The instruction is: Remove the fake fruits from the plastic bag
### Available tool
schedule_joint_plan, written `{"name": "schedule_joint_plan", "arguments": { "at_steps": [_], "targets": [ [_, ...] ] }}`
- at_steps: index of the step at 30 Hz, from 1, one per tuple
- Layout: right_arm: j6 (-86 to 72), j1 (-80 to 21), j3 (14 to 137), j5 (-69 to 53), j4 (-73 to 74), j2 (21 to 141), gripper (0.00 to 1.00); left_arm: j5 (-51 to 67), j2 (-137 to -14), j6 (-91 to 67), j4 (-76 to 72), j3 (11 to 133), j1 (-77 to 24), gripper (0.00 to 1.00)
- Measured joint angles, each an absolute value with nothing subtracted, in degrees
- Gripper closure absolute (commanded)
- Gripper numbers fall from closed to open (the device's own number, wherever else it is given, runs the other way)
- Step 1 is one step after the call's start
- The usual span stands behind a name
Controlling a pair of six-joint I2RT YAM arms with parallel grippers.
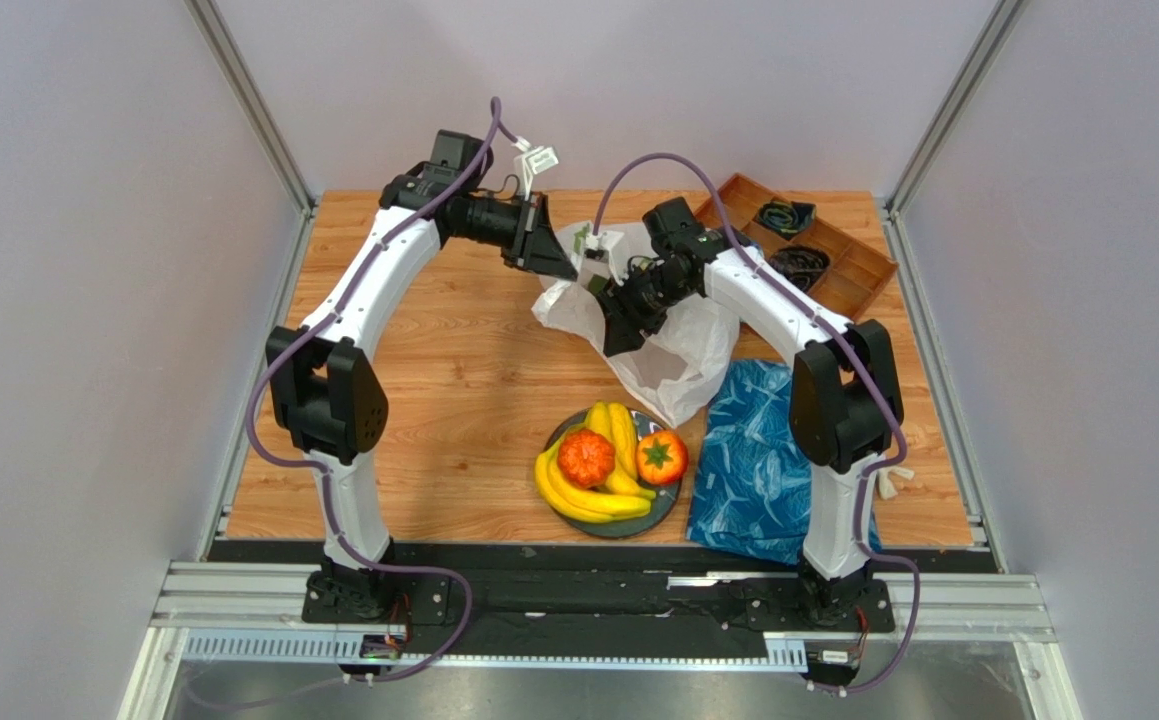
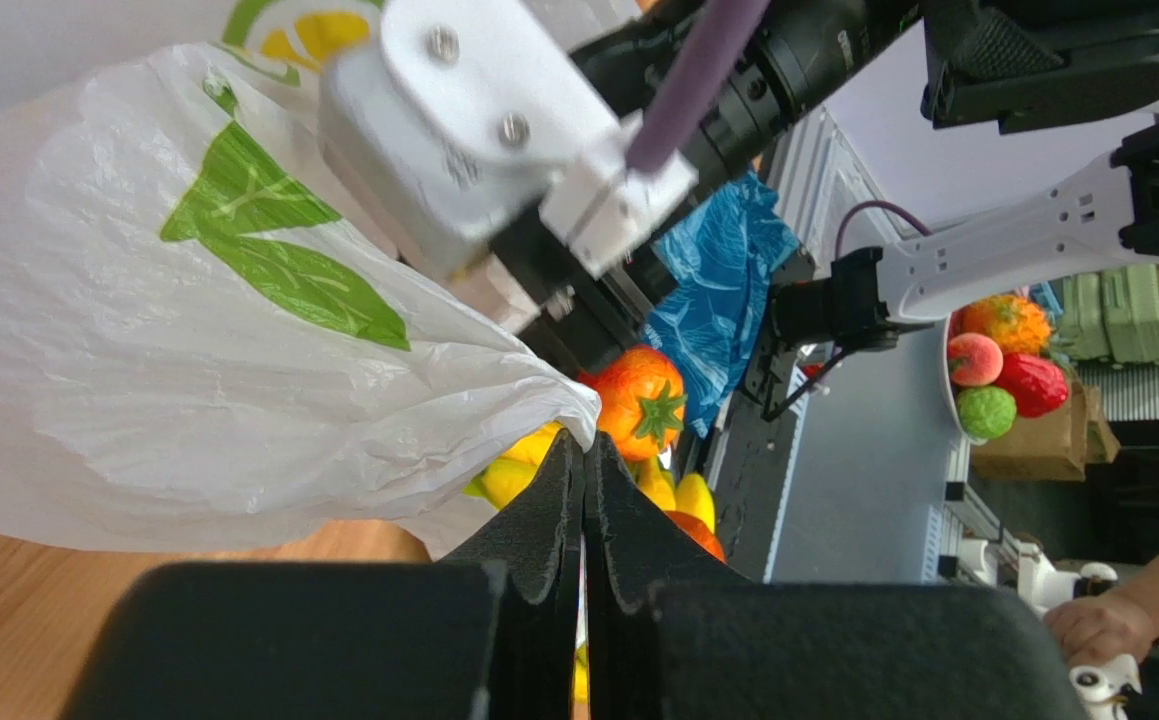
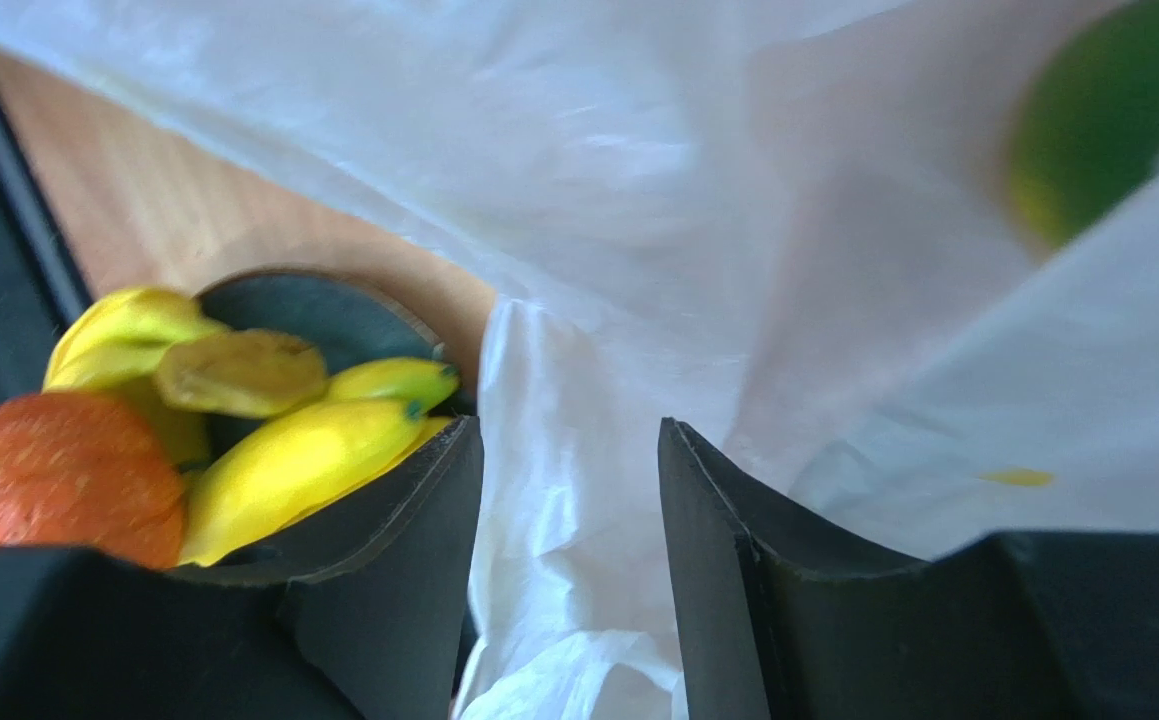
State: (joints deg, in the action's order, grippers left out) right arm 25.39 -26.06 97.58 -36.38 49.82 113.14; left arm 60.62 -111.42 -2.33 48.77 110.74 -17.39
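The white plastic bag (image 1: 671,348) lies crumpled at mid table, its far left edge lifted. My left gripper (image 1: 558,264) is shut and pinches that edge; in the left wrist view the bag (image 2: 165,345) meets the closed tips of the gripper (image 2: 585,446). My right gripper (image 1: 612,333) hangs over the bag, open, with loose bag plastic (image 3: 570,495) between its fingers (image 3: 390,510). Yellow bananas (image 1: 611,468), an orange ball (image 1: 587,458) and a red-orange fruit (image 1: 662,456) lie on a dark plate (image 1: 657,516) near the front. A green blur (image 3: 1104,113) shows through the plastic; I cannot tell if it is fruit or print.
A blue patterned cloth (image 1: 758,450) lies right of the plate, under the right arm. A wooden tray (image 1: 818,248) with black cables stands at the back right. Grey walls close in the table on the left, right and back.
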Motion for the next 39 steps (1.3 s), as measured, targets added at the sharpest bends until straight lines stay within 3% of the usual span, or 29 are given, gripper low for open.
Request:
{"name": "schedule_joint_plan", "arguments": {
  "at_steps": [6,10,14,21,24,26,39],
  "targets": [
    [19.35,-22.76,96.82,-31.97,41.65,112.4,0.5,61.8,-111.42,-3.81,47.72,108.97,-17.56,1.0],
    [16.19,-20.27,93.32,-28.34,37.1,109.75,0.38,63.96,-111.37,-5.89,46.76,107.72,-17.74,1.0],
    [13.98,-19.59,93.06,-24.91,34.22,109.65,0.35,68.4,-111.07,-11.84,41.39,105.27,-18.26,1.0],
    [8.45,-21.12,102.0,-20.82,33.17,118.96,0.29,75.33,-110.26,-23.18,30.33,99.53,-21.32,1.0],
    [6.63,-21.65,103.53,-20.05,33.06,122.34,0.2,76.05,-110.26,-24.77,28.67,99.26,-23.31,1.0],
    [5.69,-21.82,104.55,-20.69,33.15,124.16,0.0,76.01,-110.28,-25.52,27.33,99.26,-24.47,1.0],
    [2.09,-23.92,119.37,-39.97,29.85,139.52,0.01,77.8,-115.5,-29.21,23.86,101.75,-27.27,1.0]
  ]
}}
